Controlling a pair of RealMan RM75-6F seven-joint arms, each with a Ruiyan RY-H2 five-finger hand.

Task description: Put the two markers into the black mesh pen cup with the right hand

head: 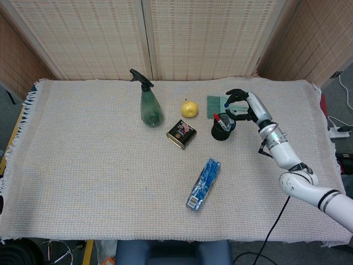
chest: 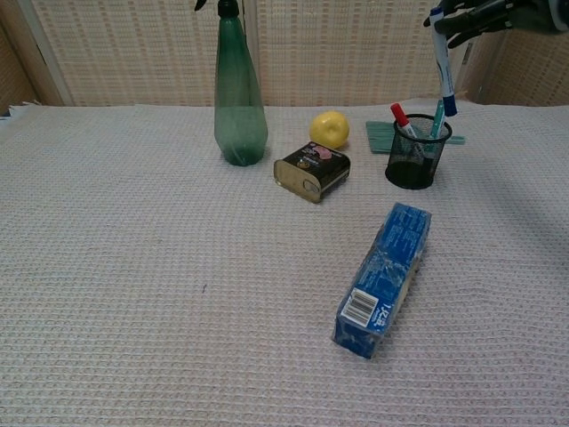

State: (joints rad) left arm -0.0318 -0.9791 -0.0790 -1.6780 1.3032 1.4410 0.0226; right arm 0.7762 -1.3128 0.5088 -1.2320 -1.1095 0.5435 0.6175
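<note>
The black mesh pen cup [head: 223, 131] [chest: 418, 158] stands right of centre at the back of the table. A red-capped marker [chest: 400, 118] [head: 219, 119] leans inside it, next to a teal pen [chest: 436, 119]. My right hand [head: 243, 105] [chest: 484, 12] hovers above and just right of the cup, pinching a blue-capped marker [chest: 442, 62] by its upper end. That marker hangs nearly upright, its lower tip just over the cup's right rim. The left hand appears in neither view.
Left of the cup are a dark tin [head: 181, 133] [chest: 311, 172], a yellow apple and a green spray bottle [head: 150, 106] [chest: 238, 98]. A teal brush [head: 216, 105] lies behind the cup. A blue box [head: 204, 184] [chest: 384, 277] lies in front.
</note>
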